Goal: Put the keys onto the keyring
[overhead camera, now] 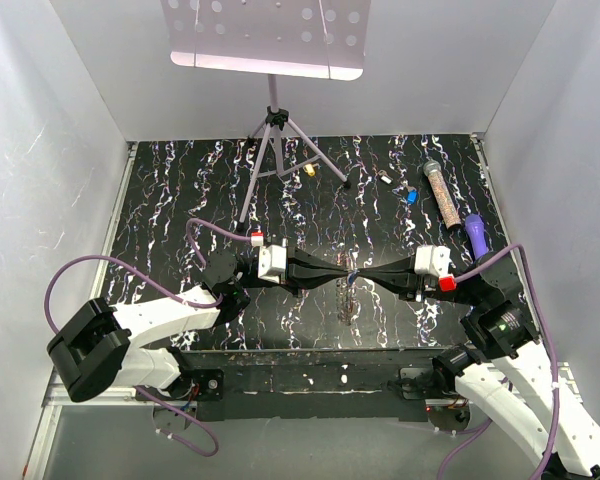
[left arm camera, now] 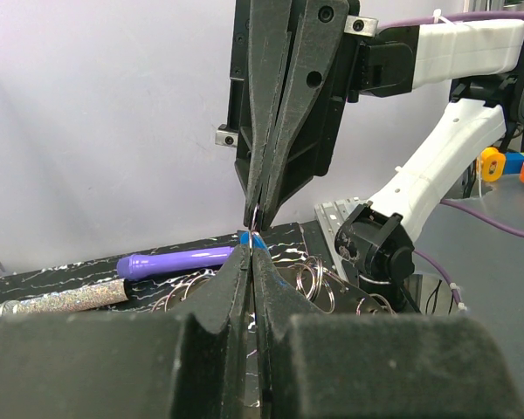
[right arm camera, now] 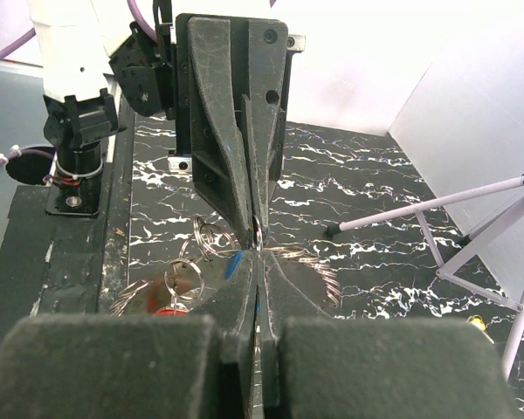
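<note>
Keyring (left arm camera: 256, 215) (thin silvery wire) pinched between closed left gripper (left arm camera: 250, 255) and closed right gripper (right arm camera: 257, 258).

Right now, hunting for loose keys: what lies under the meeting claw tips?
The keyring lies below, a red key among its loops; the left claw and right claw cover the rest.

White enclosure walls (overhead camera: 40, 150), black white-veined tabletop (overhead camera: 180, 190), purple tripod stand (overhead camera: 273, 118).
</note>
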Controlling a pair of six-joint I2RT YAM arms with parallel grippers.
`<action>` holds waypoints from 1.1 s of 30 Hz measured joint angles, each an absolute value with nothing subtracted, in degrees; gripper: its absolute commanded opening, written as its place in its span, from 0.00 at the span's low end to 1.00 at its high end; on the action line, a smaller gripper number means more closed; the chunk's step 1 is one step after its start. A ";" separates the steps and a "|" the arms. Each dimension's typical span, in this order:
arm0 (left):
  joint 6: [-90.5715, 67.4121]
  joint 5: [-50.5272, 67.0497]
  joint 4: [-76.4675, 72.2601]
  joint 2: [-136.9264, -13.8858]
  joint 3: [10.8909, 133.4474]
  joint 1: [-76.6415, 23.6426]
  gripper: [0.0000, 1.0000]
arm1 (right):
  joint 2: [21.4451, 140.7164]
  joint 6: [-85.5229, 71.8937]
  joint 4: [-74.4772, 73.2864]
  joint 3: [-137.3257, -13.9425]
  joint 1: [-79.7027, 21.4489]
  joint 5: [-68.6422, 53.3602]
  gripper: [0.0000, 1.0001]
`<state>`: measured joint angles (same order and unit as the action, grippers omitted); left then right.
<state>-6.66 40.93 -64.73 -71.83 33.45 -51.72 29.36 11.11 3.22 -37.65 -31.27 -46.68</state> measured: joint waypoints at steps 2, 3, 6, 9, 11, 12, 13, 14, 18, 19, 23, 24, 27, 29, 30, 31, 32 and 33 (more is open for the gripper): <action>-6.66 40.97 -64.73 -71.83 33.45 -51.72 0.00 | 29.43 11.18 3.22 -37.65 -31.27 -46.76 0.01; -6.66 41.04 -64.71 -71.83 33.45 -51.72 0.00 | 29.47 11.29 3.22 -37.65 -31.27 -46.85 0.01; -6.66 41.17 -64.66 -71.83 33.45 -51.72 0.00 | 29.65 11.60 3.20 -37.65 -31.24 -47.07 0.01; -6.63 41.45 -64.69 -71.83 33.45 -51.94 0.00 | 30.13 11.92 3.03 -37.65 -31.27 -47.57 0.01; -6.63 41.58 -64.66 -71.83 33.43 -51.96 0.00 | 30.37 12.01 2.96 -37.65 -31.27 -47.81 0.01; -6.63 41.67 -64.66 -71.83 33.45 -51.96 0.00 | 30.50 12.03 2.94 -37.65 -31.27 -47.99 0.01; -6.63 41.76 -64.66 -71.83 33.43 -51.96 0.00 | 30.57 12.03 2.94 -37.65 -31.27 -48.05 0.01; -6.63 41.82 -64.69 -71.83 33.45 -51.96 0.00 | 30.68 12.03 2.92 -37.65 -31.27 -48.18 0.01; -6.57 42.09 -64.66 -71.83 33.45 -51.96 0.00 | 30.79 12.16 2.74 -37.65 -31.27 -48.40 0.01; -6.52 42.17 -64.64 -71.83 33.45 -51.96 0.00 | 30.79 12.19 2.72 -37.65 -31.27 -48.42 0.01; -6.00 42.48 -64.14 -71.81 33.45 -51.96 0.00 | 30.83 12.21 2.31 -37.65 -31.27 -48.66 0.01; -5.85 42.54 -63.86 -71.81 33.45 -51.96 0.00 | 30.85 12.21 2.11 -37.65 -31.27 -48.80 0.01; -5.06 42.87 -62.83 -71.81 33.47 -51.99 0.00 | 30.94 12.21 1.30 -37.65 -31.27 -48.90 0.01; -4.60 42.98 -62.24 -71.75 33.47 -51.99 0.00 | 31.18 12.19 1.08 -37.67 -31.27 -49.08 0.01; -4.45 43.05 -61.89 -71.72 33.47 -51.96 0.00 | 31.29 12.19 0.95 -37.67 -31.27 -49.10 0.01; -4.23 43.09 -61.58 -71.68 33.47 -51.96 0.00 | 31.40 12.16 0.82 -37.67 -31.27 -49.12 0.01; -4.03 43.16 -61.32 -71.66 33.47 -51.96 0.00 | 31.48 12.16 0.71 -37.67 -31.27 -49.17 0.01; -3.88 43.24 -61.01 -71.59 33.47 -51.96 0.00 | 31.51 12.14 0.51 -37.67 -31.27 -49.17 0.01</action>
